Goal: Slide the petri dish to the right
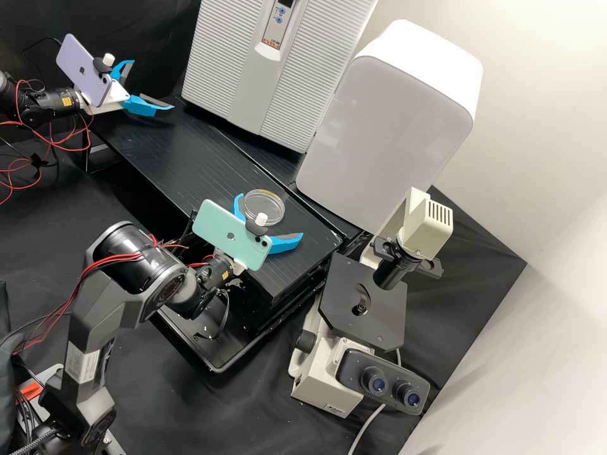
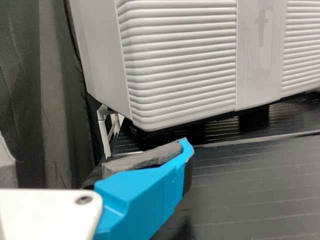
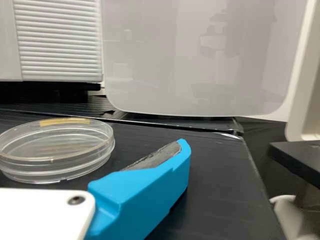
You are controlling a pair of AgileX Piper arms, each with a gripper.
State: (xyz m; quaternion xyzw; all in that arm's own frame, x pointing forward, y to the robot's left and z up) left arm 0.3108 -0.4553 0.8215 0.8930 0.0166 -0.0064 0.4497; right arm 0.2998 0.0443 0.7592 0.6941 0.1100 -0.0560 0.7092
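While one petri dish (image 1: pixel 264 205) lies by the right gripper (image 1: pixel 269 220), spread wide, left gripper (image 1: pixel 150 85) also spread

Close ahead of the right gripper (image 1: pixel 265 222) the smooth white housing (image 1: pixel 392 120) walled off the black platform (image 1: pixel 183 158), with a narrow strip of ridged surface between. Off its outer finger the platform ended, and the microscope (image 1: pixel 379 284) stood just past the edge. The ribbed white cabinet (image 1: pixel 265 63) stood near ahead of the left gripper (image 1: pixel 134 87), and open platform ran between the two grippers.
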